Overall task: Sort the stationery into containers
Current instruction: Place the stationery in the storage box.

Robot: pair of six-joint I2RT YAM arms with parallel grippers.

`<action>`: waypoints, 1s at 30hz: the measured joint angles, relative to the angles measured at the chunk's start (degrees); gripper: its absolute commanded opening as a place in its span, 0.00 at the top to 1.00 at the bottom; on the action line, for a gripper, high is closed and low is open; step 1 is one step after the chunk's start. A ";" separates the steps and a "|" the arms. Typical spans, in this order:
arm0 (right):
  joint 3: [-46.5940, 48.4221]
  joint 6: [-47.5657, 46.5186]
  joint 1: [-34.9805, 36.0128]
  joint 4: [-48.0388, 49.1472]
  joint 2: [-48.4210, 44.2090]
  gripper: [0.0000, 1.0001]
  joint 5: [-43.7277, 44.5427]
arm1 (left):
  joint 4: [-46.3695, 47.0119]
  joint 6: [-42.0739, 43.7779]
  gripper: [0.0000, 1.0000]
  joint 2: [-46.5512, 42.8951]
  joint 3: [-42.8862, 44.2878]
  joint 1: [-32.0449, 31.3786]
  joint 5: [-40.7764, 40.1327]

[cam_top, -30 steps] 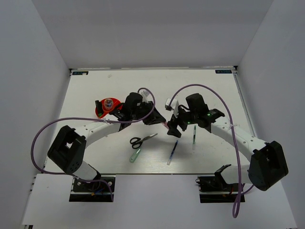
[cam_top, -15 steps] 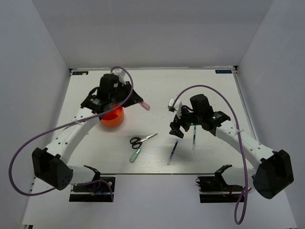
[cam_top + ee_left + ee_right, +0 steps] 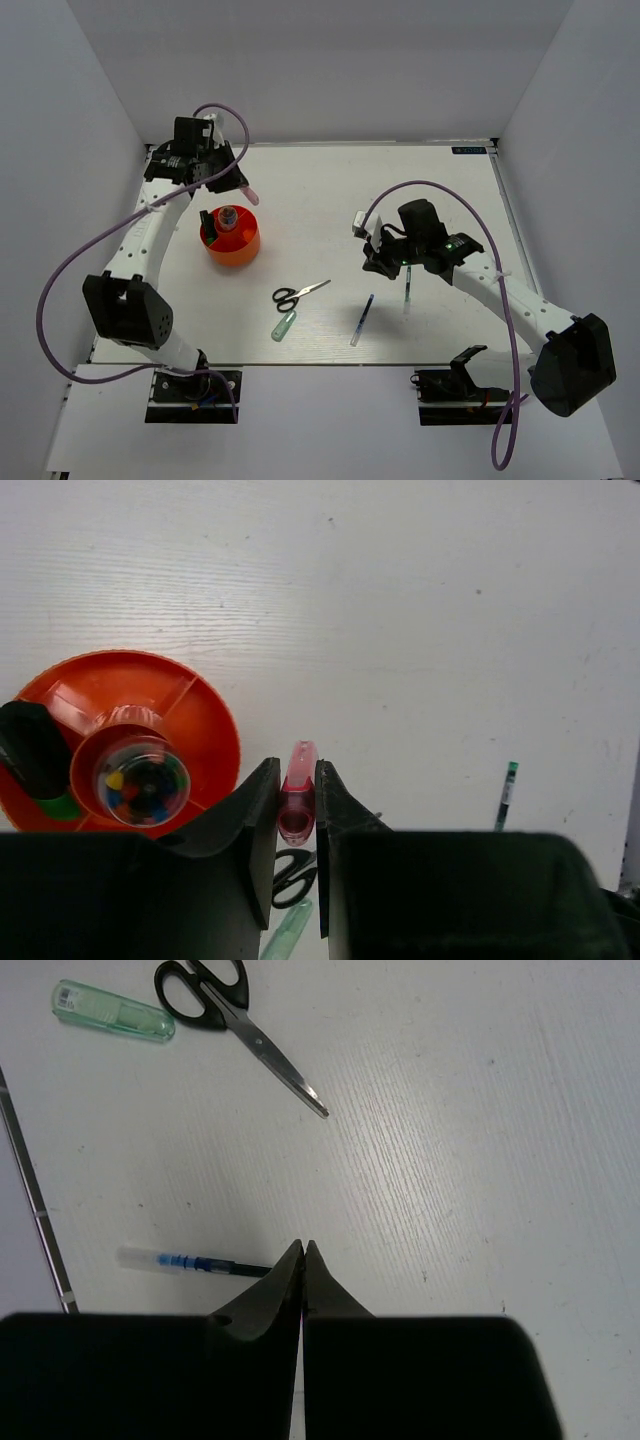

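Beyond the cup (image 3: 233, 256), left gripper (image 3: 297, 771) pinches pink marker (image 3: 298, 808); right gripper (image 3: 302, 1250) closed, empty.

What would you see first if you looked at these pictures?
The bright orange cup on the left side of the white table jumps out first. Just past it, the left claw is up in the air pinching a pink marker. Black-handled scissors lie in the middle of the table, with a pale green tube right beside them.
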 measured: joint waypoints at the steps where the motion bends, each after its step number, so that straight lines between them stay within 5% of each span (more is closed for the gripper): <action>1: 0.00 -0.02 0.00 0.00 0.00 1.00 0.09 | -0.17 0.50 1.00 0.96 0.00 0.44 -0.02; 14: -0.85 -0.28 0.00 0.17 -0.35 1.00 0.94 | -1.20 7.76 1.00 12.20 3.04 1.40 -5.88; 30: -0.85 -1.18 0.00 0.24 -0.39 1.00 2.10 | -2.34 12.83 1.00 14.36 5.66 3.61 -9.53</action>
